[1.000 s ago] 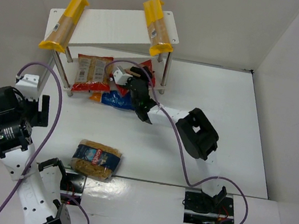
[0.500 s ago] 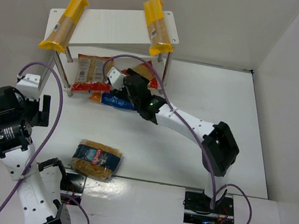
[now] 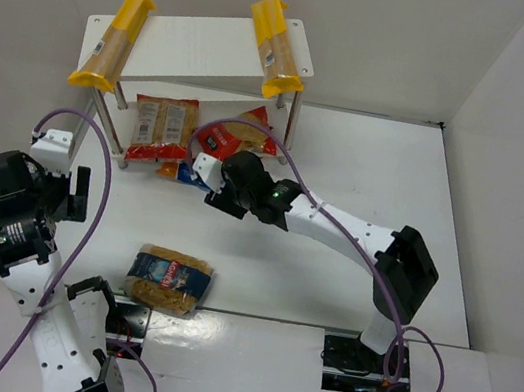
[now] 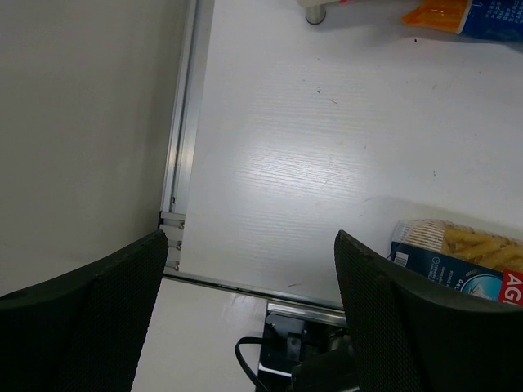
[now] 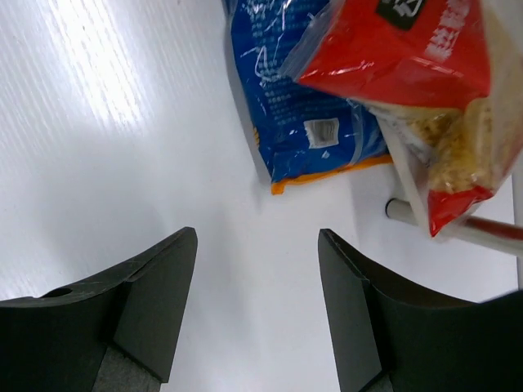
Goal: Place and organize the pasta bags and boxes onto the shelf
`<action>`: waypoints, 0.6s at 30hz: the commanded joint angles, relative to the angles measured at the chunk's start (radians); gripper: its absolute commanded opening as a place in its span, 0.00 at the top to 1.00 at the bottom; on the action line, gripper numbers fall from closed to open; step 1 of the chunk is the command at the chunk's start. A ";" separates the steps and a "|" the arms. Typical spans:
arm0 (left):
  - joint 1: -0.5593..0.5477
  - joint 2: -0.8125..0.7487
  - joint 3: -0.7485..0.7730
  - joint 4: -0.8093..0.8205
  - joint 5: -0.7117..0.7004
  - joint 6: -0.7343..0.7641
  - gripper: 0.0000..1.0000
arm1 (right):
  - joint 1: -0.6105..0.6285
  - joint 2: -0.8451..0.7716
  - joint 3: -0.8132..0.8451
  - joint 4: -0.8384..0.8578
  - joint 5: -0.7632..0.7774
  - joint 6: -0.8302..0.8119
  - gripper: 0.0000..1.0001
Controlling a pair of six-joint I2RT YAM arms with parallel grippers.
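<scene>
Red bag (image 3: 249,137) deposited; right gripper (image 5: 255,237) pulled back.
Rests at right end of lower tier of shelf (image 3: 207,49), beside other red bag (image 3: 162,128); shows right fingers spread, holding nothing; leaves nearer blue bag (image 5: 302,122) on table (image 3: 367,174) just ahead, likely next; leaves second blue bag (image 3: 169,281) by left gripper (image 4: 249,245), also spread, empty.

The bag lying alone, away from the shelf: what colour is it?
The bag is blue-trimmed with yellow pasta showing; clearest in the top external view.
</scene>
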 commanded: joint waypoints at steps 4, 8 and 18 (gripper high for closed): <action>0.006 -0.020 -0.001 0.008 0.024 0.020 0.12 | 0.025 0.032 0.014 0.060 0.077 0.017 0.32; 0.006 -0.029 -0.001 -0.002 0.013 0.020 0.12 | 0.025 0.062 0.047 0.069 0.086 0.037 0.32; 0.006 -0.047 0.008 -0.012 0.004 0.020 0.12 | 0.015 0.102 0.067 0.069 0.059 0.068 0.90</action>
